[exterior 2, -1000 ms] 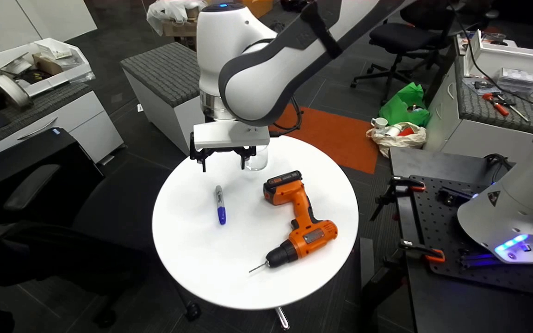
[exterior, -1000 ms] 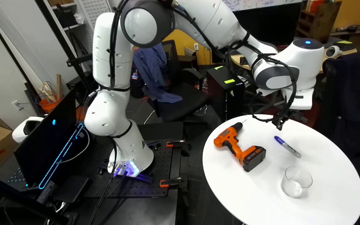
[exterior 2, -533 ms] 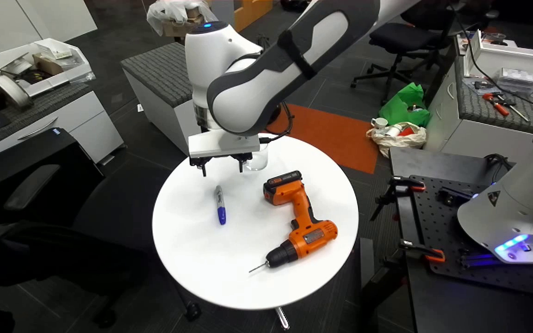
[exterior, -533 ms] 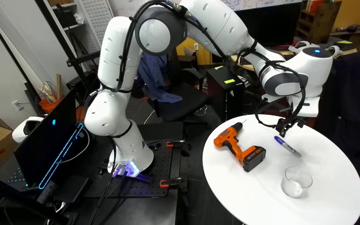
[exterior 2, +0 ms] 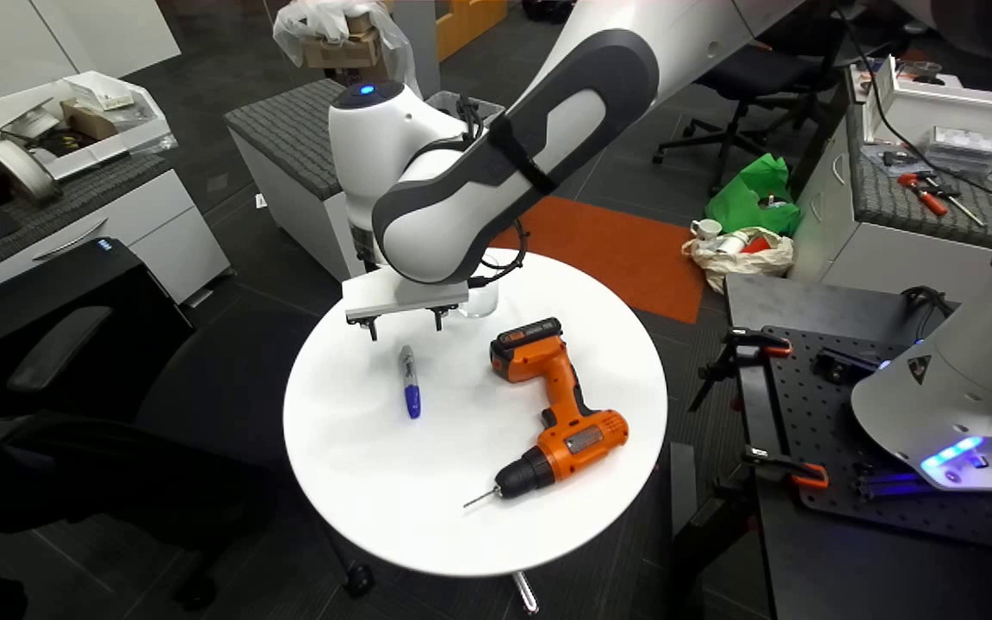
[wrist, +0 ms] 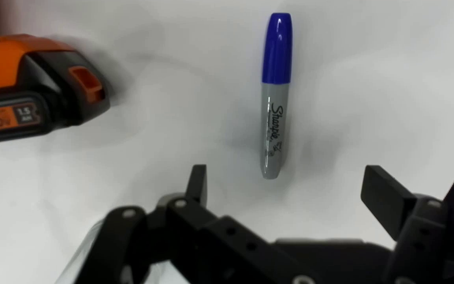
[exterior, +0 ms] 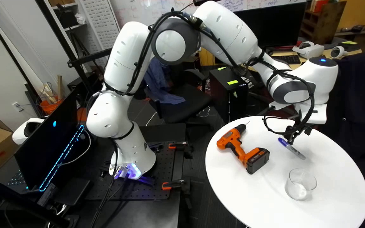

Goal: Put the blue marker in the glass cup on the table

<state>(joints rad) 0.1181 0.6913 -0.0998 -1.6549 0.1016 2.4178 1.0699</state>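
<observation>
The gripper point(wrist: 288, 184) stood spread, presumably to straddle the blue marker point(wrist: 276, 96) at the wrist view's upper centre; the glass cup point(exterior: 300, 185) (lower right in an exterior view) stood upright, ready for it.

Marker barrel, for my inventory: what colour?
The marker barrel is grey with black lettering, clearest in the wrist view.

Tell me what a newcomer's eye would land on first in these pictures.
Probably the orange drill, bright against the round white table it lies on in both exterior views. The big white robot arm stretched over that table would likely compete for attention. In the wrist view, the blue-capped marker stands out, its grey end toward the open gripper.
</observation>
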